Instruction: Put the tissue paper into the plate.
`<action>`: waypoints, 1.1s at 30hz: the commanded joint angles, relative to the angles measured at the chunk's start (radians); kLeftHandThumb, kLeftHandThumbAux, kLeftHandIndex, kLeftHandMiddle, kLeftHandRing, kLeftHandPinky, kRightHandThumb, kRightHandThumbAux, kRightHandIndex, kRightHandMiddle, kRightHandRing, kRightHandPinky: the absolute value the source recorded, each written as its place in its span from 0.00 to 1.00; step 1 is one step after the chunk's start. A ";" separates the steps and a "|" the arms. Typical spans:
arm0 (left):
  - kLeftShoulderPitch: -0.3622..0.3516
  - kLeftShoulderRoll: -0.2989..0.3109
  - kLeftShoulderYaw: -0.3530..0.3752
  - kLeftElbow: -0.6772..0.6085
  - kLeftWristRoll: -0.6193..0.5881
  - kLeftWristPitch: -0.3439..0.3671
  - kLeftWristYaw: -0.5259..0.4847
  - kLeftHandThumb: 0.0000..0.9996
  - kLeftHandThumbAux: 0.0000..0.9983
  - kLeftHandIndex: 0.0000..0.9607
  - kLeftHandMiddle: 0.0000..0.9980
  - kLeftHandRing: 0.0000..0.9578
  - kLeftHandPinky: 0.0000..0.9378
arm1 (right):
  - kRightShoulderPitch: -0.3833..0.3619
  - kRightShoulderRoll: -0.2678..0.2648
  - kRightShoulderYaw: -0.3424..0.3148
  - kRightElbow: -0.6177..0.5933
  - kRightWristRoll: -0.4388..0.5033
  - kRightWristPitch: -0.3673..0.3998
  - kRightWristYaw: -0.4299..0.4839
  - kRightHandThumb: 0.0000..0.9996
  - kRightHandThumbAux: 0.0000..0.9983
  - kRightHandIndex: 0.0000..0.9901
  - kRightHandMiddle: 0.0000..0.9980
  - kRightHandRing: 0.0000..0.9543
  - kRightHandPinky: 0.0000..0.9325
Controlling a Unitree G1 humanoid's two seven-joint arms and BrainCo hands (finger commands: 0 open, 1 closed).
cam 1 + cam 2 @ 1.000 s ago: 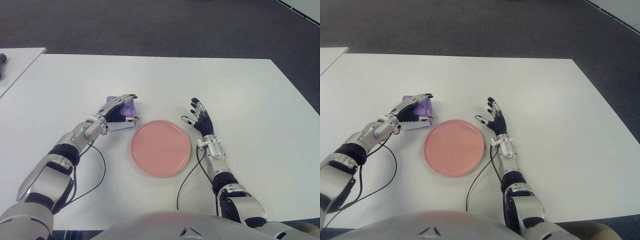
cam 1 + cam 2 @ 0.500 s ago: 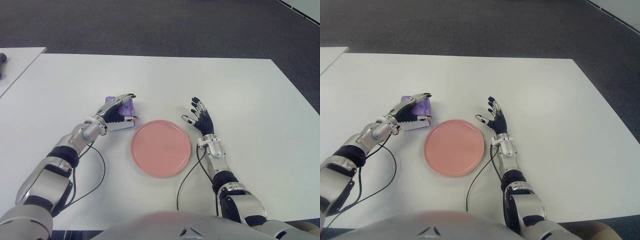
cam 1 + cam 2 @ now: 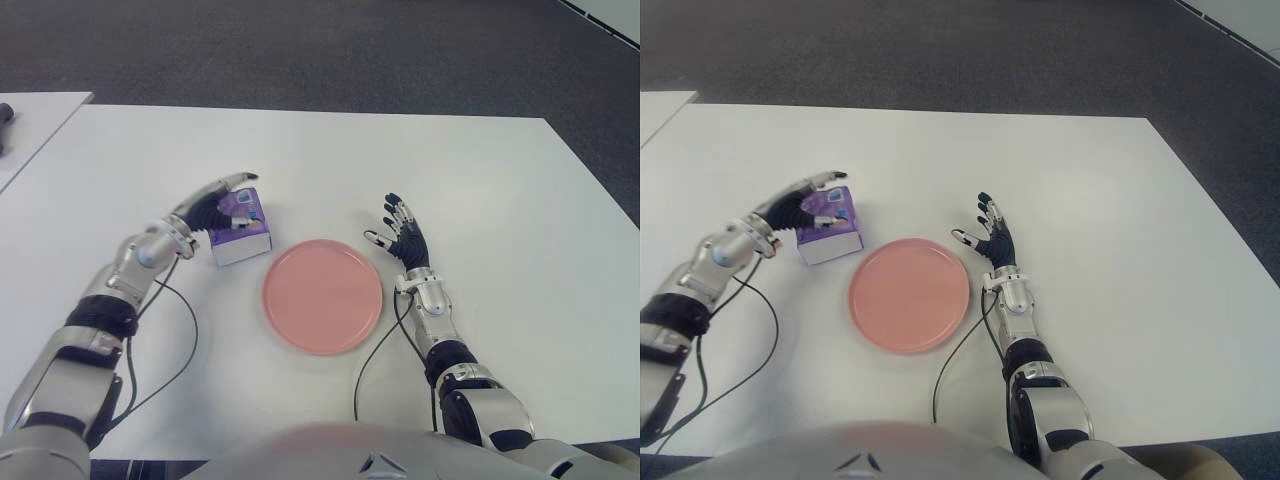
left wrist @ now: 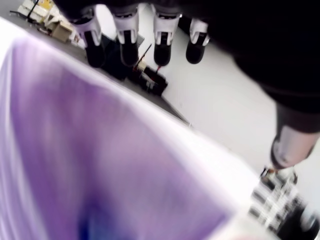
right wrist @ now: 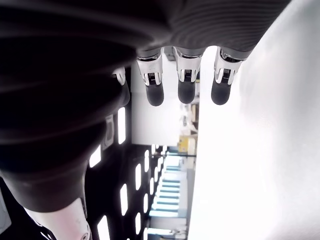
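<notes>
A tissue pack with a purple top and white sides lies on the white table, just left of the pink plate. My left hand is at the pack's left side. Its fingers stretch out straight above the purple top and are not closed around it. My right hand shows to the right of the plate, with its fingers spread and nothing in them. Nothing lies in the plate.
A second white table stands at the far left with a dark object on its edge. Black cables trail from both wrists across the table near the plate. Dark carpet lies beyond the far edge.
My left hand has moved up from the tissue pack, so more of the pack now shows. The right hand has not moved.
</notes>
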 commanded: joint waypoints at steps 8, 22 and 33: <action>0.045 0.066 0.114 -0.258 0.091 -0.023 0.055 0.05 0.44 0.00 0.00 0.00 0.00 | 0.059 0.000 0.003 0.063 -0.006 0.048 0.014 0.05 0.79 0.00 0.00 0.00 0.00; -0.007 0.171 0.059 -0.256 0.374 -0.100 0.092 0.09 0.28 0.00 0.00 0.00 0.00 | 0.060 0.007 0.001 0.070 -0.003 0.024 0.016 0.05 0.75 0.00 0.00 0.00 0.00; -0.101 0.193 -0.041 -0.141 0.490 -0.077 0.085 0.08 0.19 0.00 0.00 0.00 0.00 | 0.060 0.012 0.008 0.072 -0.014 0.022 0.004 0.05 0.73 0.00 0.00 0.00 0.00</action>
